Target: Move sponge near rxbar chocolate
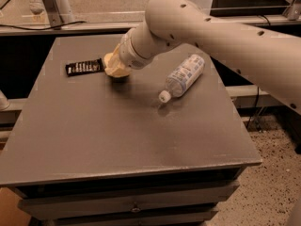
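Note:
The pale yellow sponge (113, 66) sits at the tip of my arm, low over the grey table (117, 140) at its far left part. My gripper (117, 72) is mostly hidden behind the cream wrist and the sponge, and it is shut on the sponge. The rxbar chocolate (84, 67), a flat black wrapper with white lettering, lies on the table just left of the sponge, a small gap away. I cannot tell whether the sponge touches the tabletop.
A clear plastic bottle (183, 76) with a white cap lies on its side right of the sponge, under my arm. The table's edges drop to a speckled floor on the right. A dark shelf and a metal frame stand behind the table.

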You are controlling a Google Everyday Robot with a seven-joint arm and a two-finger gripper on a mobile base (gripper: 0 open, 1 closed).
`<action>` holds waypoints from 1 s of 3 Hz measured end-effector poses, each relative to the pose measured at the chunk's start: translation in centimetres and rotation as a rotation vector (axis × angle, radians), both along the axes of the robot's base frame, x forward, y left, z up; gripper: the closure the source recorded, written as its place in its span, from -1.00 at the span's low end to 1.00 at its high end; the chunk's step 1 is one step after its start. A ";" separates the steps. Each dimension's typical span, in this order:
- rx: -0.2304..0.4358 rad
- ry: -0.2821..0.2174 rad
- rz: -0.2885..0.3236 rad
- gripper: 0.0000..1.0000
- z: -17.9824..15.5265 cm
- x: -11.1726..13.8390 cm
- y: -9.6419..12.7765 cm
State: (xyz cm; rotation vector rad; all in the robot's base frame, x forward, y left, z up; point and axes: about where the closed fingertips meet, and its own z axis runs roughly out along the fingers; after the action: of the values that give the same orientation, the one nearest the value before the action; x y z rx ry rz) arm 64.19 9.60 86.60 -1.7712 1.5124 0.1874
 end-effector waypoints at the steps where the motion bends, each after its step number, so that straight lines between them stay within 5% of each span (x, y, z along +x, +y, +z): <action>1: -0.018 0.010 -0.004 1.00 -1.0 1.7 0.9; 2: -0.023 0.017 -0.005 1.00 -1.8 2.7 1.8; 3: -0.008 0.018 -0.005 0.63 -1.8 2.9 2.6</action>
State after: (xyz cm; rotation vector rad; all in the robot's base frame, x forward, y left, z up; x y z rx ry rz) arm 67.06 12.18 84.75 -1.7759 1.5328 0.1957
